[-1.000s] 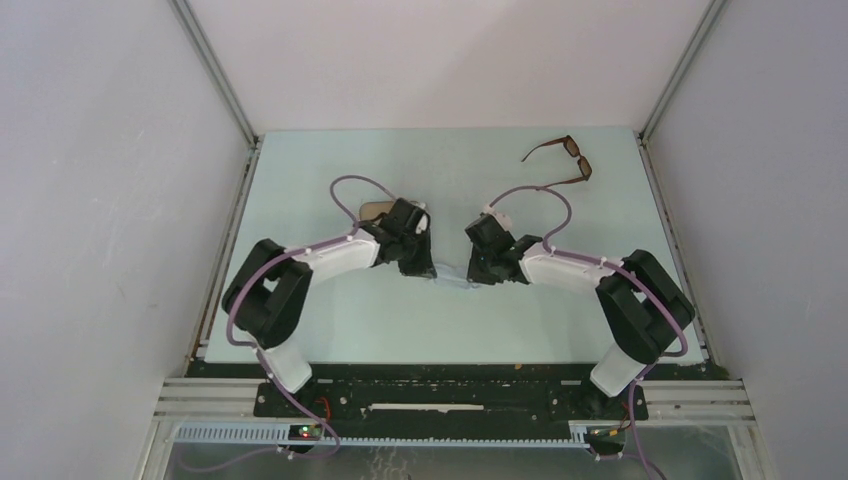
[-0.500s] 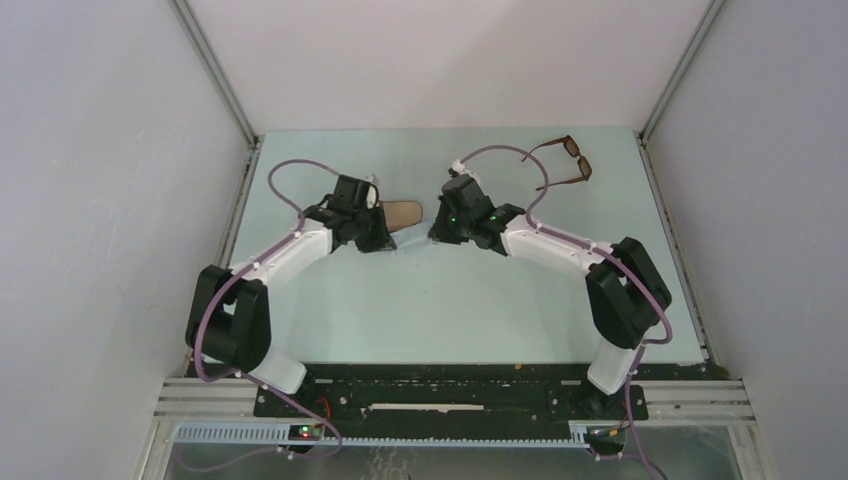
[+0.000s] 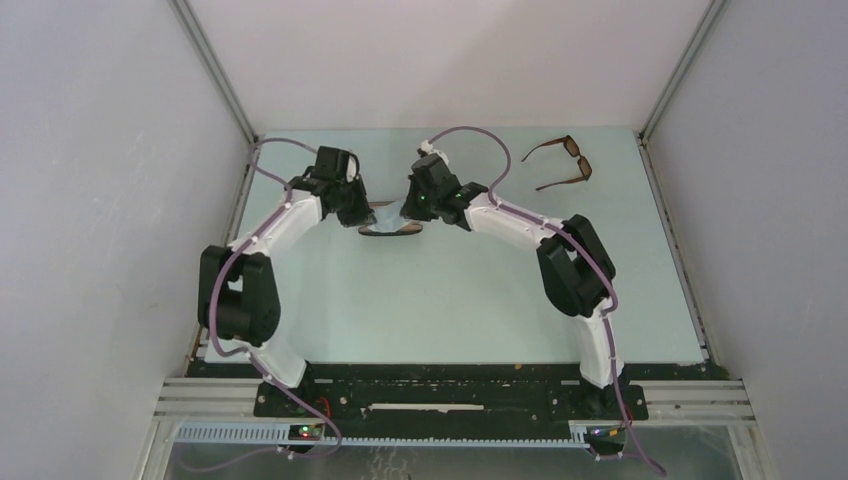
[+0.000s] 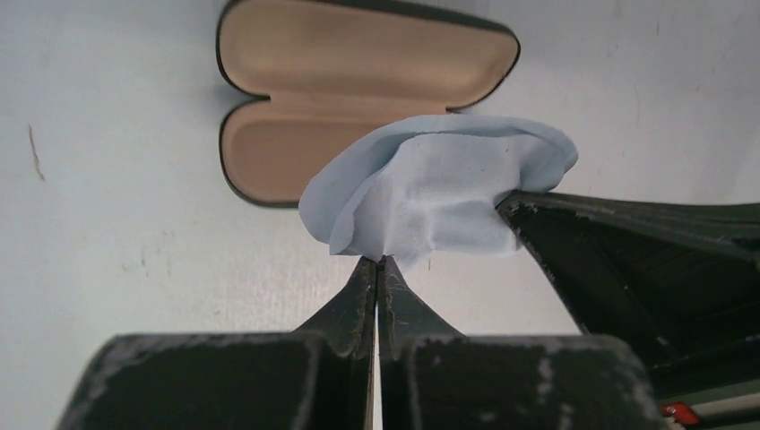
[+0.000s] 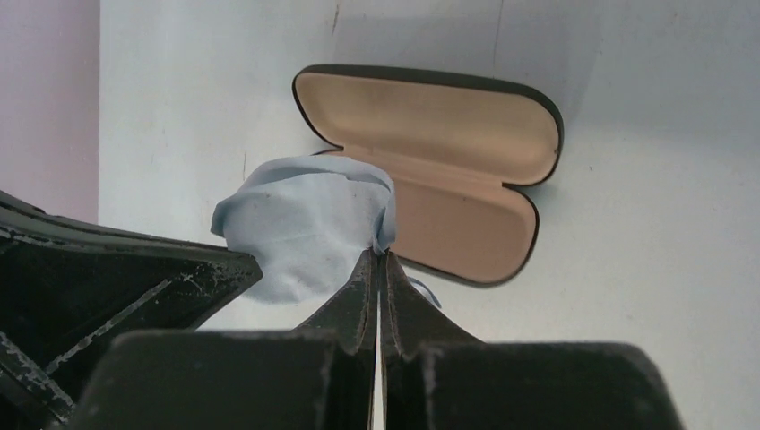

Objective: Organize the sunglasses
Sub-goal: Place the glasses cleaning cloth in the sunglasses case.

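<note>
Top external view is showing the case partly hidden between both grippers, its far edge and near rim peeking out. Left gripper and right gripper are each pinching tight on a pale blue cloth, which is hanging over the open case and covering part of its near half. Sunglasses are lying well to the right of the case and farther back, untouched.
</note>
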